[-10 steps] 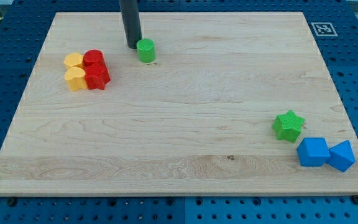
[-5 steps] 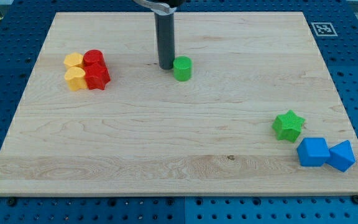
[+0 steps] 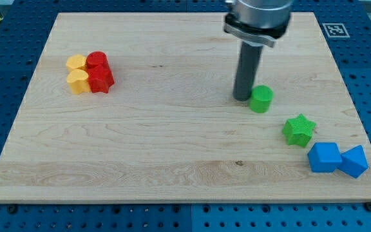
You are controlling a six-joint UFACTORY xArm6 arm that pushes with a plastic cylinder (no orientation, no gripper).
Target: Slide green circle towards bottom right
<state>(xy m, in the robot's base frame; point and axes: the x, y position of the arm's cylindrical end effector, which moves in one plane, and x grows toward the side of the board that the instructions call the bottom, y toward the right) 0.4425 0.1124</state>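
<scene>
Right of the board's centre, the green circle [image 3: 261, 99] is seen standing on the pale wooden board [image 3: 172, 142], with my tip [image 3: 242, 98] touching its left side. No claw is fitted, only the dark rod. Just to the near right of the circle lies a green star [image 3: 299, 129], apart from it. Nearer still, two blue blocks [image 3: 338, 158] sit side by side. At far left, yellow blocks [image 3: 77, 72] and red blocks [image 3: 99, 72] are clustered together. Blue pegboard [image 3: 5, 64] surrounds the board.
</scene>
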